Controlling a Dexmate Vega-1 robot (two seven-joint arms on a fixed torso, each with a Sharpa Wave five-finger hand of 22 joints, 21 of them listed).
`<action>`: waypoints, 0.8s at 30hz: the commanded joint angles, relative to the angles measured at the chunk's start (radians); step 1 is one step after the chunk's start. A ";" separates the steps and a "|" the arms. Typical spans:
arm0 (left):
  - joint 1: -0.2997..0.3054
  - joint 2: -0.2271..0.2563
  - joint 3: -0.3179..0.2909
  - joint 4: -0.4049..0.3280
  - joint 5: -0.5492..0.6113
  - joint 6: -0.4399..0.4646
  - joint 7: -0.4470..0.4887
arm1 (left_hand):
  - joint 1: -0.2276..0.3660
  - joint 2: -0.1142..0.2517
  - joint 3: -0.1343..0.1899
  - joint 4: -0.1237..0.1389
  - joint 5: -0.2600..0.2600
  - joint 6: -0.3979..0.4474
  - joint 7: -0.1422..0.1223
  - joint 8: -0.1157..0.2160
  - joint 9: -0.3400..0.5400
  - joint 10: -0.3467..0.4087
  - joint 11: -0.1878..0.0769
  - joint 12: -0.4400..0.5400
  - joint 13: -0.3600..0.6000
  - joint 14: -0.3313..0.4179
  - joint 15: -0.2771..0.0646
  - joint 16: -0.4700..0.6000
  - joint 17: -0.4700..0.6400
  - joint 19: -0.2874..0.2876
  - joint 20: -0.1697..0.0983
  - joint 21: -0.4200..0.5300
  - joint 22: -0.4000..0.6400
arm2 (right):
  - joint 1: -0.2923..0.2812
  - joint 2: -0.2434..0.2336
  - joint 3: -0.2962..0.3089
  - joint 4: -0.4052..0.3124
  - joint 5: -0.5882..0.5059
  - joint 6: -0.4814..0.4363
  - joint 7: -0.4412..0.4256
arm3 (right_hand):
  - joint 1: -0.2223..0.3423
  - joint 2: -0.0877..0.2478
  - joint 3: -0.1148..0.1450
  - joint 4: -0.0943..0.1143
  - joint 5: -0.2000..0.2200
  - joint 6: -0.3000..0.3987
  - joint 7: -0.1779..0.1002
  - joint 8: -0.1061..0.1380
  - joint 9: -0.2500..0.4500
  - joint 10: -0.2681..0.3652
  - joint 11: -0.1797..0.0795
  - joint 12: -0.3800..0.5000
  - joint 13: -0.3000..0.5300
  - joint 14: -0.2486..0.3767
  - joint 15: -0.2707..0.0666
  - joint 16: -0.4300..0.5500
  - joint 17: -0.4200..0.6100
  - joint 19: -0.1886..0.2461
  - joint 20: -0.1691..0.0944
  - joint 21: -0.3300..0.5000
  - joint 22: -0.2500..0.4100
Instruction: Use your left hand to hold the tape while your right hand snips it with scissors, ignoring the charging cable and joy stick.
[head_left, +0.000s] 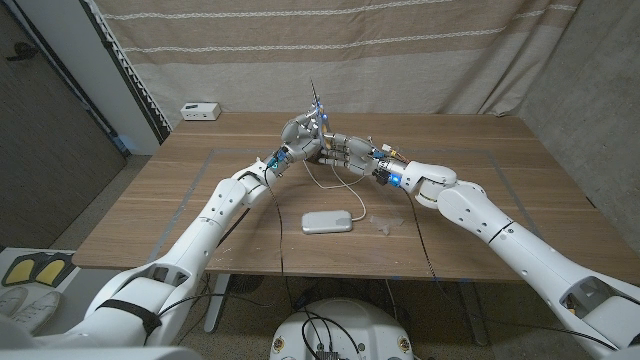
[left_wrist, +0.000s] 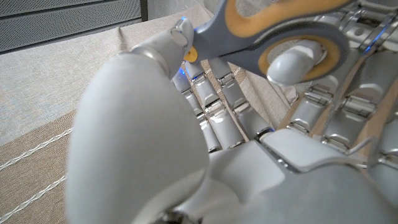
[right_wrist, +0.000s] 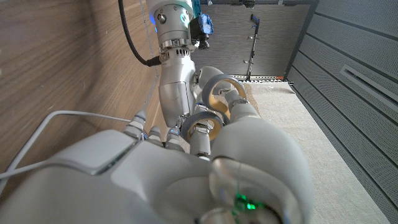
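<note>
Both hands meet above the middle of the wooden table (head_left: 470, 200). My right hand (head_left: 350, 152) grips the grey scissors (head_left: 315, 102), whose blades point up. Its fingers sit in the orange-lined handle loops (right_wrist: 214, 90), and the same handle (left_wrist: 249, 31) shows close up in the left wrist view. My left hand (head_left: 297, 133) is raised just left of the scissors. The strip of tape itself is too thin to make out. The left forearm (right_wrist: 176, 74) reaches in toward the handles.
A white flat charger (head_left: 330, 221) with its white cable (head_left: 338, 185) lies near the table's front edge. A small clear scrap (head_left: 385, 223) lies to its right. A small white device (head_left: 200, 110) sits at the far left corner. A curtain hangs behind.
</note>
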 joint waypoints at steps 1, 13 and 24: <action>0.003 0.000 -0.003 -0.002 -0.004 -0.008 0.002 | 0.075 0.086 0.019 0.014 0.005 0.011 0.002 0.000 0.003 0.007 0.001 0.003 0.000 0.044 -0.039 0.009 0.022 -0.001 -0.139 0.009 0.002 | 0.000 -0.003 -0.004 0.000 -0.008 0.002 0.005 | -0.010 0.005 0.009 0.014 -0.006 -0.007 -0.003 -0.004 0.003 0.071 -0.040 -0.003 0.005 -0.049 -0.005 -0.002 0.004 -0.004 -0.007 -0.003 0.006; -0.001 -0.007 -0.004 -0.001 -0.021 0.011 -0.007 | 0.074 0.087 0.021 0.014 0.005 0.025 0.000 0.004 0.002 0.014 0.002 0.004 -0.003 0.045 -0.039 0.008 0.022 -0.002 -0.139 0.010 0.001 | 0.014 -0.006 -0.017 -0.008 -0.028 -0.013 -0.005 | 0.039 -0.031 0.038 -0.025 -0.014 0.008 -0.007 -0.002 -0.001 0.081 -0.028 -0.004 0.003 -0.033 0.009 -0.001 -0.002 0.016 0.001 -0.001 0.003; 0.013 -0.006 -0.002 -0.023 -0.006 -0.018 0.010 | 0.074 0.086 0.022 0.014 0.006 0.038 -0.004 0.007 0.000 0.012 0.001 0.004 -0.002 0.045 -0.039 0.008 0.022 -0.002 -0.139 0.011 0.001 | 0.015 -0.019 -0.025 -0.045 -0.048 -0.054 -0.063 | 0.097 -0.067 0.043 -0.083 -0.009 0.059 -0.031 0.023 0.010 0.130 -0.015 0.008 0.003 0.005 0.007 0.003 -0.005 0.053 -0.007 0.005 0.002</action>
